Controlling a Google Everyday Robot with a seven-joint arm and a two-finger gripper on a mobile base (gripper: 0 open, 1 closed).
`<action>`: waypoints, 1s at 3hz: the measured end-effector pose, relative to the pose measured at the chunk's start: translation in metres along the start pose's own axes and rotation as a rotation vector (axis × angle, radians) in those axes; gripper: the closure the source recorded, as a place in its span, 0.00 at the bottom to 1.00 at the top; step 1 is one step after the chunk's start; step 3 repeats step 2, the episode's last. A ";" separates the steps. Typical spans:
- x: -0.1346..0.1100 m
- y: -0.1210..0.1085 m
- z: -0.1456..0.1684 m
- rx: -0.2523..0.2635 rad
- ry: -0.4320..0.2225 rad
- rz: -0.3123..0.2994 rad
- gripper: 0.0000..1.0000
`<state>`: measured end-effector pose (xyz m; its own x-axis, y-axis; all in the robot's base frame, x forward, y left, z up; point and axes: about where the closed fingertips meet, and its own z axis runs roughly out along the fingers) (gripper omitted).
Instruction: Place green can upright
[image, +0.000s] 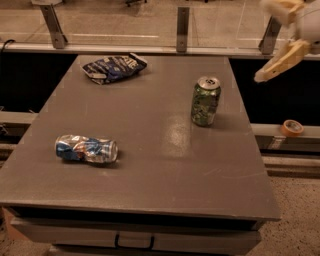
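Observation:
The green can (205, 101) stands upright on the grey table (150, 165), right of centre, its silver pull-tab top facing up. My gripper (276, 37) is at the top right of the camera view, raised above and to the right of the can and well apart from it. Its two pale fingers (281, 61) are spread wide and hold nothing. The upper finger is partly cut off by the top edge of the view.
A crushed blue-and-silver can (86, 149) lies on its side at the front left. A dark blue chip bag (113, 66) lies at the back left. A roll of orange tape (292, 127) sits on a ledge off the table's right side. A railing runs behind.

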<state>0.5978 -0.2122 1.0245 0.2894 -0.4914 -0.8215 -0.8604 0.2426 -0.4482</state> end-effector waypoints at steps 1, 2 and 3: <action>-0.037 -0.034 -0.075 0.210 0.104 -0.033 0.00; -0.040 -0.036 -0.073 0.210 0.102 -0.036 0.00; -0.040 -0.036 -0.073 0.210 0.102 -0.036 0.00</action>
